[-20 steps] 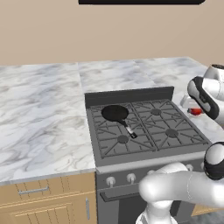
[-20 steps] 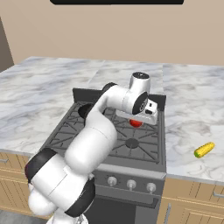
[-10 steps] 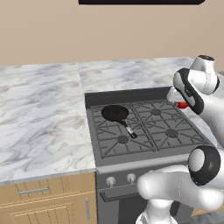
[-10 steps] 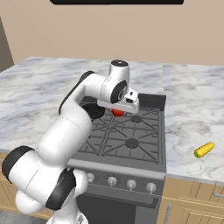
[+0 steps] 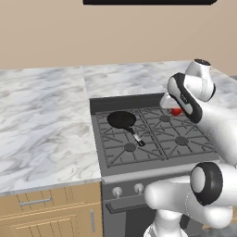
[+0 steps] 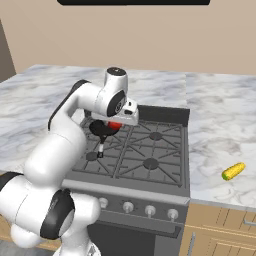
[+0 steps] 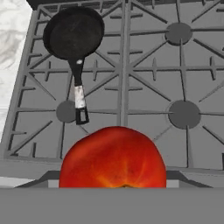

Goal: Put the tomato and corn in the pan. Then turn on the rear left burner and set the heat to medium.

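Observation:
My gripper (image 6: 115, 123) is shut on the tomato (image 6: 114, 126), a bright red ball hanging above the stove's front middle, in front of the pan (image 6: 99, 130) and to its right. From the left base, the tomato (image 5: 176, 111) shows beneath the hand, with the black pan (image 5: 121, 120) further left. In the hand view the tomato (image 7: 113, 159) hides the fingertips, and the pan (image 7: 73, 34) lies empty at upper left, its handle pointing toward the stove's front. The pan covers the rear left burner. The yellow corn (image 6: 233, 171) lies on the counter right of the stove.
Three bare burners (image 7: 184, 113) sit among dark grate bars. A row of knobs (image 6: 128, 206) runs along the stove front. Marble counter (image 5: 44, 120) stretches left of the stove, and my white arm arches over its left side in the right base view.
The arm has swung leftward across the stove with the tomato in its grip, from over the right side to over the front middle. Pan and corn have not moved.

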